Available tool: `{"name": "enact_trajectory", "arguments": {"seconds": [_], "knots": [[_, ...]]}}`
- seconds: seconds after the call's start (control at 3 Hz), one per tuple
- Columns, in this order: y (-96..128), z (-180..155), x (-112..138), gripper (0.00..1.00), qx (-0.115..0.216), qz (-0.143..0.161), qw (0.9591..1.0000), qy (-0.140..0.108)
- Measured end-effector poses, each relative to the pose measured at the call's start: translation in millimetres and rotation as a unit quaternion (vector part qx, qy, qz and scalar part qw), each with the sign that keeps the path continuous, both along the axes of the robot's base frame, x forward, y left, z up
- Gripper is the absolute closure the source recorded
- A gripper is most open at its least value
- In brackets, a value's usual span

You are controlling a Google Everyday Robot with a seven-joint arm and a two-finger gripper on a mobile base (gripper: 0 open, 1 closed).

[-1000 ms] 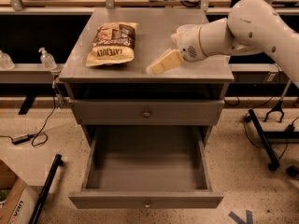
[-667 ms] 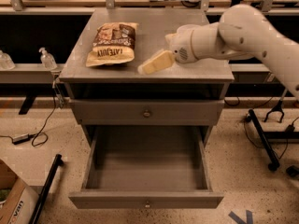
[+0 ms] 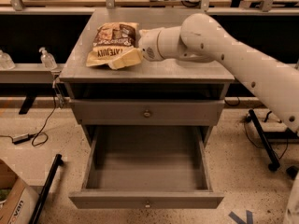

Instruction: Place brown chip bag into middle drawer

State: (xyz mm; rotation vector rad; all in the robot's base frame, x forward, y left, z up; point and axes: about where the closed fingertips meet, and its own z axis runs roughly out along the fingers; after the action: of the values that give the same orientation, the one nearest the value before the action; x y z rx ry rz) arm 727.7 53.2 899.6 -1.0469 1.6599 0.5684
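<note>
The brown chip bag (image 3: 112,43) lies flat on the left half of the grey cabinet top (image 3: 187,66), tan and dark brown with white lettering. My gripper (image 3: 125,59) reaches in from the right on a white arm (image 3: 224,50) and is at the bag's near right corner, overlapping its edge. The middle drawer (image 3: 147,171) is pulled out wide below, its bare grey floor showing, with a small knob on its front (image 3: 147,203).
A shut drawer front with a knob (image 3: 147,112) sits just under the cabinet top. Clear bottles (image 3: 46,57) stand on a shelf at left. A cardboard box (image 3: 14,204) and black pole (image 3: 44,190) lie at bottom left. A wheeled stand (image 3: 266,143) is at right.
My gripper has moved left across the cabinet top, from the middle right of the surface to the bag's near right corner. The bag and the drawer have not moved.
</note>
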Motion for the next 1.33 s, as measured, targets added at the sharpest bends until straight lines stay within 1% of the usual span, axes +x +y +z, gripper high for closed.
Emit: {"name": "enact_trajectory", "arguments": {"seconds": [0.33,0.67,1.0,1.33], "knots": [[34,-11,24,0.00,0.013,-0.005,0.9999,-0.003],[61,-31,55,0.02,0.001,-0.022,0.9998,0.002],[69,-41,68,0.24,-0.009,-0.032,0.9994,0.005],[58,-43,70,0.55,-0.015,-0.050,0.9986,0.000]]}}
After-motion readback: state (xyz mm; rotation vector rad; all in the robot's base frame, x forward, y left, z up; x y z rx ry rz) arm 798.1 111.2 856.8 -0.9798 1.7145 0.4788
